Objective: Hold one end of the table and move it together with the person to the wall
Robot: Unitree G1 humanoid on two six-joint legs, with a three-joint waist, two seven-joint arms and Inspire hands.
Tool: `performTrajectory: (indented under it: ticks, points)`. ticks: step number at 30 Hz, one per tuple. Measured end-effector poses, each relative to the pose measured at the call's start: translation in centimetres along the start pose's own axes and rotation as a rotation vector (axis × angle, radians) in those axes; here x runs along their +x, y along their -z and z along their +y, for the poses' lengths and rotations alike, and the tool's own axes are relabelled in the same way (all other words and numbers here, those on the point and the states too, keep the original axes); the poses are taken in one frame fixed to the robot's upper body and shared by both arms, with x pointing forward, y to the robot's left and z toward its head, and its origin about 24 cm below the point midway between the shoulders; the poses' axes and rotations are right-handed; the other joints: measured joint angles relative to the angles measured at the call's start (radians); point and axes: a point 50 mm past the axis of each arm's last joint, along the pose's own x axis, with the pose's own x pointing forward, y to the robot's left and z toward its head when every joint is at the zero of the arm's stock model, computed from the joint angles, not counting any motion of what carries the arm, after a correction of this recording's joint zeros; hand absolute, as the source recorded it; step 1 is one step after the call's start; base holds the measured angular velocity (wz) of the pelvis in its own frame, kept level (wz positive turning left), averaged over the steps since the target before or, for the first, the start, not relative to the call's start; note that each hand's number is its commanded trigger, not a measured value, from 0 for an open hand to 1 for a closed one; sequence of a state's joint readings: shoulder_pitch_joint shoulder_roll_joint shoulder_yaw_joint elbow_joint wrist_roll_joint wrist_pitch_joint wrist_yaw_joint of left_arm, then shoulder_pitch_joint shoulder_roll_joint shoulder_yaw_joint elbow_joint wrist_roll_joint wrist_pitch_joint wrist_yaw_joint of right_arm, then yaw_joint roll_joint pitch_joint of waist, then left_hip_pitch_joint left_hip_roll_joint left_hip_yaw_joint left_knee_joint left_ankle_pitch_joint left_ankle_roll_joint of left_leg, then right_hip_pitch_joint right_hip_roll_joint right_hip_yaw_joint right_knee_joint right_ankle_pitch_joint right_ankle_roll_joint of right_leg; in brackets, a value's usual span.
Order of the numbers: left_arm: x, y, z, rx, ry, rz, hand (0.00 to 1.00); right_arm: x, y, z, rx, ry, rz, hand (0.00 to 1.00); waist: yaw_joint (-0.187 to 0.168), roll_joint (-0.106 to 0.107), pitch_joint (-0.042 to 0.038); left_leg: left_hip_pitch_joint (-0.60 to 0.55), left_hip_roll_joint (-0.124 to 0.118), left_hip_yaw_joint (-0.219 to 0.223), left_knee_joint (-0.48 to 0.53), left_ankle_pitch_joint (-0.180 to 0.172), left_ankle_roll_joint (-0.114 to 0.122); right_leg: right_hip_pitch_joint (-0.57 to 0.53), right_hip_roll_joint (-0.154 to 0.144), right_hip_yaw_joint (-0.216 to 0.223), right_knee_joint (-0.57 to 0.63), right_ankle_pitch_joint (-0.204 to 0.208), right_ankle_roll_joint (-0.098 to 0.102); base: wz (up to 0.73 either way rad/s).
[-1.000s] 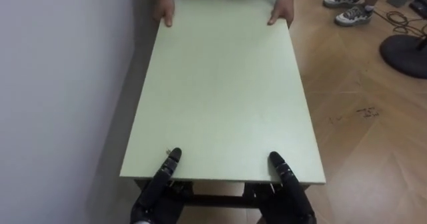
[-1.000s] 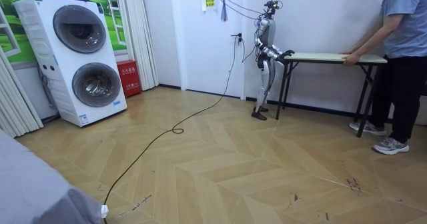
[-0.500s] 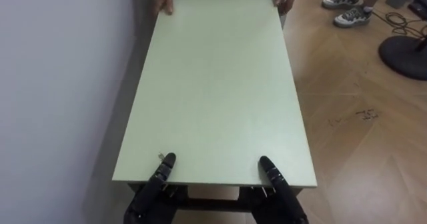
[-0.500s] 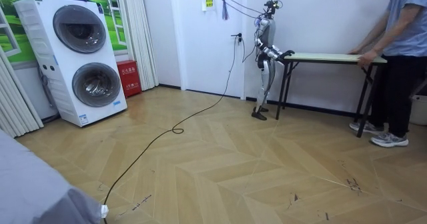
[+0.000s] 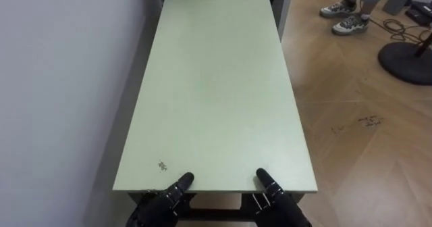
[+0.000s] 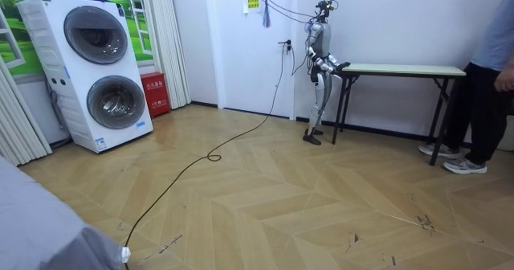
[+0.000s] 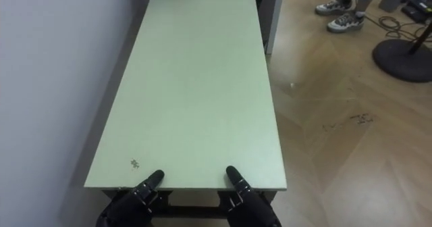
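the desk (image 5: 216,85) is seen standing lengthwise along the wall (image 5: 61,85) on the wooden floor (image 5: 364,153), with the robot placed at its near short end. a second ago its far edge was held by the person (image 6: 486,85); now that edge is released, and the person is found just beyond the far end, at the room view's right, hands off. the near edge is being let go by the left hand (image 5: 169,194) and the right hand (image 5: 275,193): a thumb is laid on top at each side, while the fingers are tucked underneath and hidden. the desk is judged to be set down, so the shared carry is taken as finished or paused, with only the robot's release left to finish.
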State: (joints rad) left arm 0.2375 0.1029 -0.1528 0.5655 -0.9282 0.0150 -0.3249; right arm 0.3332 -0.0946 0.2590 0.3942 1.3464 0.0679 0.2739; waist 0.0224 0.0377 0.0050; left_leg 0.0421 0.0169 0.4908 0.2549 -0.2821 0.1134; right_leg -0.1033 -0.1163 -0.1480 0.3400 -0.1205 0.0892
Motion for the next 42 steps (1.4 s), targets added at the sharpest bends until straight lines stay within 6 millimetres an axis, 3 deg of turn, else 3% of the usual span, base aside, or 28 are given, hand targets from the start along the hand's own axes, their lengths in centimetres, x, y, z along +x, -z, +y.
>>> performTrajectory:
  ticks: [4, 15, 20, 25, 32, 37, 42]
  points:
    - [-0.1, -0.1, 0.3, -0.006, -0.003, -0.003, 0.0, 0.1, -0.3, -0.8, -0.115, 0.0, 0.05, 0.0, -0.005, -0.004, -0.0013, 0.005, 0.001, -0.002, -0.003, 0.0, 0.0, 0.007, -0.006, -0.052, 0.0, 0.003, -0.006, 0.01]
    - [-1.1, 0.0, 1.8, 0.0, 0.046, 0.025, 0.0, -0.6, -1.1, -1.5, -0.366, -0.125, 0.183, 0.0, -0.014, -0.029, -0.0089, 0.005, 0.004, -0.008, -0.011, 0.002, -0.003, 0.007, -0.006, -0.077, 0.001, 0.003, -0.01, 0.01]
    - [-1.2, -0.1, 2.2, -0.004, 0.104, 0.045, 0.0, -0.7, -1.0, -2.3, -0.486, -0.166, 0.323, 0.0, -0.018, -0.045, -0.0051, -0.008, 0.004, -0.013, -0.012, 0.001, -0.004, -0.001, -0.007, -0.079, 0.001, 0.002, -0.011, 0.02]
    - [-0.9, -0.1, 1.9, 0.012, 0.184, 0.111, 0.0, -0.3, -0.8, -1.5, -0.542, -0.269, 0.407, 0.0, -0.018, -0.042, -0.0029, -0.033, 0.005, -0.014, -0.002, 0.001, -0.003, -0.025, -0.01, -0.077, 0.003, 0.0, -0.013, 0.0]
    - [-1.7, 3.2, 1.9, 0.126, 0.23, 0.417, 0.0, 0.1, -1.0, -1.3, -0.609, -0.343, 0.549, 0.0, -0.027, -0.045, 0.008, -0.057, 0.007, -0.014, 0.007, 0.0, -0.005, -0.041, -0.01, -0.077, 0.002, -0.006, -0.016, 0.0]
    - [-1.1, 2.7, 1.6, 0.173, 0.276, 0.464, 0.0, -0.1, -0.8, -1.6, -0.644, -0.339, 0.613, 0.0, -0.038, -0.04, 0.0108, -0.076, 0.008, -0.03, 0.027, -0.006, -0.005, -0.05, -0.022, -0.089, 0.01, -0.023, -0.017, 0.08]
    - [-1.3, 2.7, 2.1, 0.202, 0.244, 0.48, 0.0, -0.4, -1.3, -2.1, -0.655, -0.296, 0.61, 0.0, -0.044, -0.041, 0.0112, -0.067, 0.01, -0.038, 0.034, -0.009, -0.01, -0.044, -0.015, -0.092, 0.02, -0.029, -0.019, 0.01]
